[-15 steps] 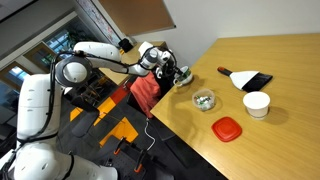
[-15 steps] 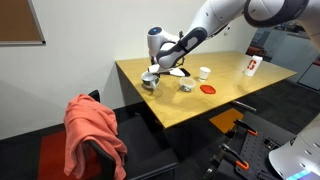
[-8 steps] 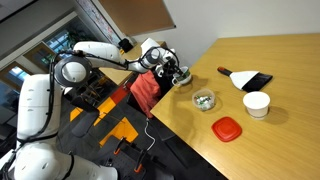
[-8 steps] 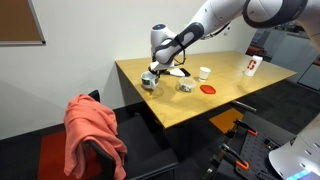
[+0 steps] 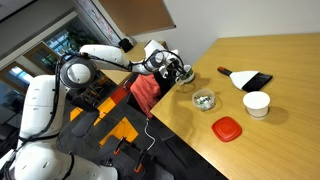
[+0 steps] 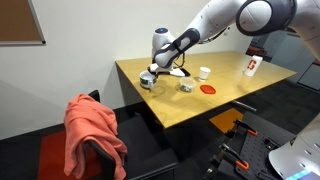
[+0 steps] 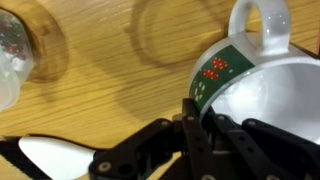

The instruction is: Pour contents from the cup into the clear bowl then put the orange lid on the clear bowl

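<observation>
The cup, dark green outside and white inside with a handle, fills the right of the wrist view. My gripper is shut on its rim, one finger outside the wall and one inside. In both exterior views the cup is near the table's edge under the gripper. The clear bowl stands a short way off, with small bits inside. The orange lid lies flat on the table beyond the bowl.
A plain white cup stands past the bowl. A black brush-like thing lies at the back. A red and white can stands at the far end. A chair with an orange cloth stands beside the wooden table.
The wrist has shifted slightly with the cup. The bowl and lid stay where they were.
</observation>
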Tool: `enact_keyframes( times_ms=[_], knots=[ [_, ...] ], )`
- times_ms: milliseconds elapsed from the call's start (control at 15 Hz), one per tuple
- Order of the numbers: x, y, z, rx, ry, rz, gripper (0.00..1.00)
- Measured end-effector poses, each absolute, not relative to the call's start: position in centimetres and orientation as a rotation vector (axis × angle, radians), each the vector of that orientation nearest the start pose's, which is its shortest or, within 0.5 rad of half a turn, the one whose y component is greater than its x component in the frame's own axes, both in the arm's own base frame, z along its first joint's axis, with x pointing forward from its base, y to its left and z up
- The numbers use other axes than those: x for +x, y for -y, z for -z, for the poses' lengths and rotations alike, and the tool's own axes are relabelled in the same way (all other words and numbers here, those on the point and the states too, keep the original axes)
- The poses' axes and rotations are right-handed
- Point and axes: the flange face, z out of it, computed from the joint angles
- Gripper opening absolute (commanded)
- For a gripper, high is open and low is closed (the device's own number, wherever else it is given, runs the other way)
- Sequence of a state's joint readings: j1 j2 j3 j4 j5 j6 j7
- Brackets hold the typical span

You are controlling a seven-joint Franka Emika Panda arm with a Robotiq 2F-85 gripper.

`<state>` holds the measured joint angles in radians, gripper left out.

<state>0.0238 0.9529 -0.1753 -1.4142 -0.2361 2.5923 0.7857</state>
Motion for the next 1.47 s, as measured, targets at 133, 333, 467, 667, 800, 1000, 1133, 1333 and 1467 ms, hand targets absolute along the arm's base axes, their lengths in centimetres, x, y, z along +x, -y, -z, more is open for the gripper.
enact_keyframes(
  times_ms=[133, 333, 467, 667, 800, 1000, 1133, 1333, 1467],
  knots=[
    [74.2, 8.1, -14.8, -3.103, -1.075, 0.526, 0.03],
    [74.5, 8.3, -14.6, -3.093, -1.084, 0.544, 0.30],
    [74.6, 8.4, -14.7, -3.092, -1.091, 0.553, 0.43],
    [75.2, 8.9, -15.8, -3.089, -1.100, 0.599, 0.65],
    [75.5, 9.2, -16.7, -3.087, -1.103, 0.632, 0.82],
    [75.7, 9.6, -17.9, -3.087, -1.108, 0.665, 1.00],
    [75.3, 9.9, -18.8, -3.102, -1.116, 0.662, 1.00],
    [73.4, 10.7, -20.5, -3.147, -1.118, 0.638, 1.00],
    [71.4, 11.8, -21.9, -3.174, -1.134, 0.614, 1.00]
  ],
)
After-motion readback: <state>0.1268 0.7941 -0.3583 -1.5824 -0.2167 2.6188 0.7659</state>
